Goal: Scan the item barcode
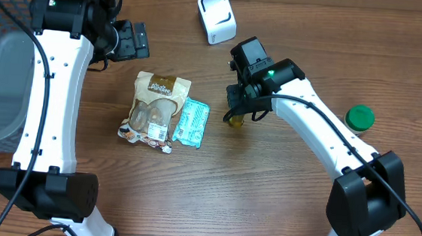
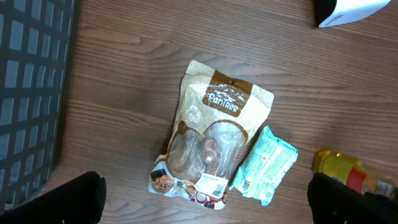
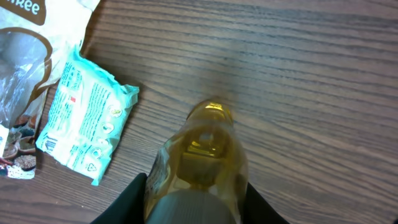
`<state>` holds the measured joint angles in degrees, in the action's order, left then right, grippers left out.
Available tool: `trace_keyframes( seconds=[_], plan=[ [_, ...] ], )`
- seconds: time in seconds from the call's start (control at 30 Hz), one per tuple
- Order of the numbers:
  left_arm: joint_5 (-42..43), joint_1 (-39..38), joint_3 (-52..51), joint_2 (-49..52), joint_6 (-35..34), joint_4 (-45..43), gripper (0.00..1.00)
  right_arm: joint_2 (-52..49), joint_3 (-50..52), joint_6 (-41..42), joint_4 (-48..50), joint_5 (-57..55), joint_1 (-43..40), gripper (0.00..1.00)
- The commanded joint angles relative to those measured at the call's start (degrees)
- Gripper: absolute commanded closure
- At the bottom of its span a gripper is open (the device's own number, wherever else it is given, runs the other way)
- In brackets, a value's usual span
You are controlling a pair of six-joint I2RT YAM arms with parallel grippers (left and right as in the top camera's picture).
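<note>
Right gripper (image 3: pixel 194 200) jaws opening around yellow clear plastic bottle (image 3: pixel 202 155); bottle sits between both jaws, projecting beyond fingertips. Left gripper (image 2: pixel 205 199) jaws spread wide above brown snack pouch (image 2: pixel 214 134)

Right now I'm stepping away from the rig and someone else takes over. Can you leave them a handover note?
Left gripper: open, empty, above the table beyond the snack pouch.
Right gripper: opening around the yellow bottle, right of the teal packet.
White unit, likely the scanner: at the far edge, apart from the items.
Done: bottle gripped, now being let go.
Left: bring its barcode to the scanner; pouch and packet lie untouched.
</note>
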<state>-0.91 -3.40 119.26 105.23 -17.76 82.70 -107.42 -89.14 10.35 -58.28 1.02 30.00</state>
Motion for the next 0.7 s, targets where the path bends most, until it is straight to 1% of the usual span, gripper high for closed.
trace_keyframes(
  seconds=[0.0,0.07,0.1,0.17,0.2,0.27,0.4,0.53,0.67],
  plan=[
    [0.31,-0.37,0.85,0.09,0.63,-0.22,0.0,0.04,-0.24,-0.37,-0.28,2.27,0.15,0.54],
    [0.31,-0.37,0.85,0.09,0.63,-0.22,0.0,0.04,-0.24,-0.37,-0.26,2.27,0.15,0.4],
    [0.31,-0.37,0.85,0.09,0.63,-0.22,0.0,0.04,-0.24,-0.35,-0.11,2.27,0.15,0.36],
    [0.31,-0.37,0.85,0.09,0.63,-0.22,0.01,0.04,-0.44,-0.26,0.37,2.29,0.15,0.24],
    [0.31,-0.37,0.85,0.09,0.63,-0.22,0.01,0.04,-1.03,0.2,0.37,2.32,0.15,0.21],
    [0.31,-0.37,0.85,0.09,0.63,-0.22,0.0,0.04,-2.75,0.55,0.28,2.29,0.15,0.11],
    [0.31,-0.37,0.85,0.09,0.63,-0.22,0.0,0.04,-7.65,0.87,0.37,0.96,0.07,0.0],
    [0.31,-0.37,0.85,0.09,0.63,-0.22,0.0,0.04,-10.1,4.87,3.54,-5.6,-0.9,0.0],
    [0.31,-0.37,0.85,0.09,0.63,-0.22,0.0,0.02,-9.92,5.03,4.52,-7.21,-2.27,0.0]
  ],
)
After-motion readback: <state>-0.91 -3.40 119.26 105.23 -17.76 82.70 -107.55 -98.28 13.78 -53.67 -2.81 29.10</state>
